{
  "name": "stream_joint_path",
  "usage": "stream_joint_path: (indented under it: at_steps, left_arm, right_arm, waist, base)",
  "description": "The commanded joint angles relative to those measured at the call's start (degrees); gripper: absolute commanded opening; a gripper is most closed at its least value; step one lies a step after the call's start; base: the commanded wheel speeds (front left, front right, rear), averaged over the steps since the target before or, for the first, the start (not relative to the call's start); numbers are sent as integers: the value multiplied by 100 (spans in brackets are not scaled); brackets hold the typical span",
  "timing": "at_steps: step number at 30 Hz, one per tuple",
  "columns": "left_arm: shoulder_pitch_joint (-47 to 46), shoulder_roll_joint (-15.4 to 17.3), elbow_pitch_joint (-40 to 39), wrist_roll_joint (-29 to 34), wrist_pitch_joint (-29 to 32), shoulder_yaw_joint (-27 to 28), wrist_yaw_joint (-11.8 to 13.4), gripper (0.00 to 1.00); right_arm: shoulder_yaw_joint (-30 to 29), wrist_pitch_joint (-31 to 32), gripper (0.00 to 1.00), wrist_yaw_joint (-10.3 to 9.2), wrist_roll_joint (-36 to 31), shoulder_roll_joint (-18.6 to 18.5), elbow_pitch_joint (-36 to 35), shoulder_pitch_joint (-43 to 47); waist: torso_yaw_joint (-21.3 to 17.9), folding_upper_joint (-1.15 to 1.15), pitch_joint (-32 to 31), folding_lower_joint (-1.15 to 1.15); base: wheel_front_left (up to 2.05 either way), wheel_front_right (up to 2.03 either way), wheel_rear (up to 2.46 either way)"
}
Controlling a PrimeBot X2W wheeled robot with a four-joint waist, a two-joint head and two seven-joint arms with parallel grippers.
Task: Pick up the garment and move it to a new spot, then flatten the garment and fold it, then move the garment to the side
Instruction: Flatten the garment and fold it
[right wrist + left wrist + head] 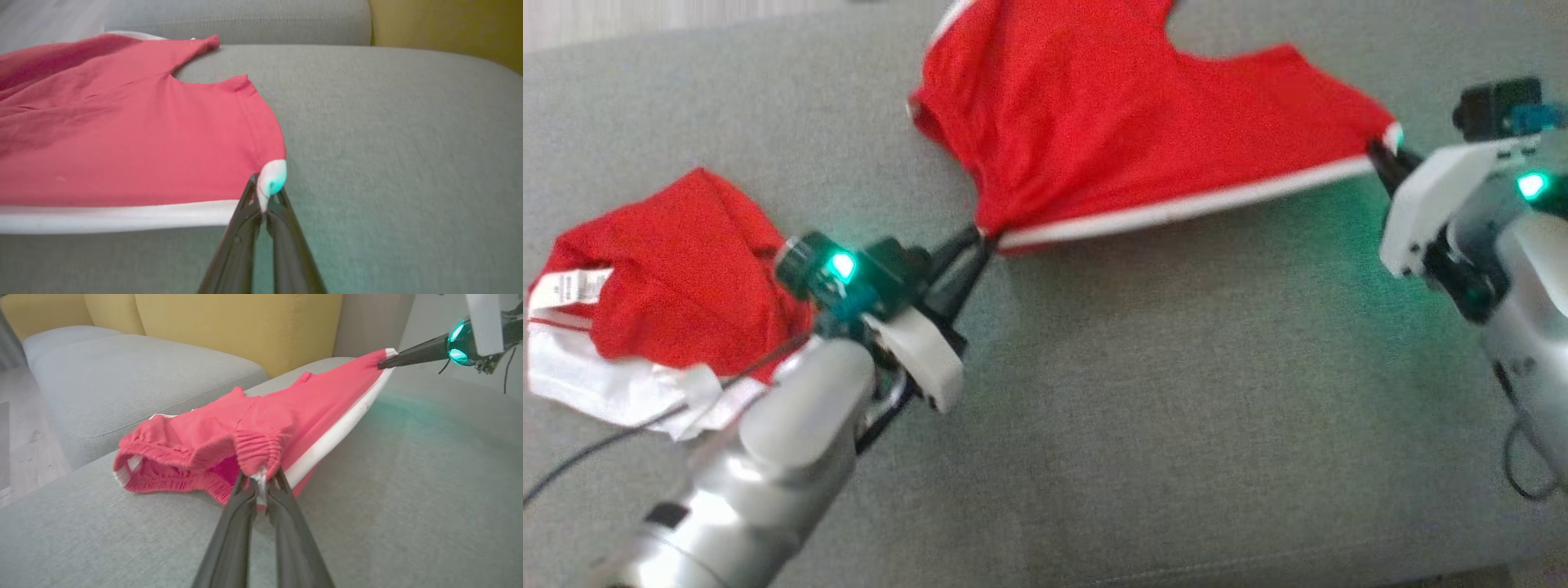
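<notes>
Garment (1111, 139) first: you have a pair of red shorts with white trim spread on the grey cushion (1176, 425), held at two corners. Your left gripper (980, 241) has its fingers pressed together on the gathered elastic end of the waistband. Your right gripper (1380, 155) pinches the white-tipped corner of a leg hem.

The two arms stand well apart, and I judge that is deliberate. The pull between them draws the white side stripe into a straight, taut line and takes slack out of the cloth, which is what flattening needs.

The long axis runs along that stripe from your left gripper to your right one, waistband to the left and leg openings to the right. The crotch notch faces away from you. Near the left fingers the waistband is bunched, so that side looks less flat.

The head view is soft, so I cannot tell whether the taut edge rests on the cushion or hangs just above it. A crumpled red and white cloth (662, 286) lies beside your left arm, apart from the shorts.
</notes>
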Motion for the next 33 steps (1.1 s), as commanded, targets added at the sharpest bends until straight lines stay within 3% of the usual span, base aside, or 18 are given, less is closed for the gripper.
stream_joint_path:
  at_steps: [1,12,20,25,33]
  left_arm:
    - [25,251,-244,-26,45,125,53,0]
    - [1169,547,-1440,-150,475,-182,413,0]
    - [1808,842,-2616,-217,915,-385,713,0]
    - [1590,942,-3008,-137,995,-216,944,0]
    - [897,779,-2965,-81,992,70,1055,0]
  right_arm:
    - [153,335,0,-5,258,-348,-330,227]
    - [435,1666,0,-5,1197,-1322,-1649,1487]
    - [-92,2224,0,-5,1428,-1748,-2784,2244]
    - [-700,2073,0,-5,1099,-1669,-3378,2307]
    - [-1507,1668,0,-5,157,-1045,-3547,1695]
  waist:
    - [-39,0,-187,2]
    - [-223,0,-861,2]
    - [-278,0,-912,2]
    - [-145,0,-640,2]
    - [194,0,-132,2]
  base:
    - [0,0,0]
    - [0,0,0]
    - [0,0,0]
    - [0,0,0]
    - [0,0,0]
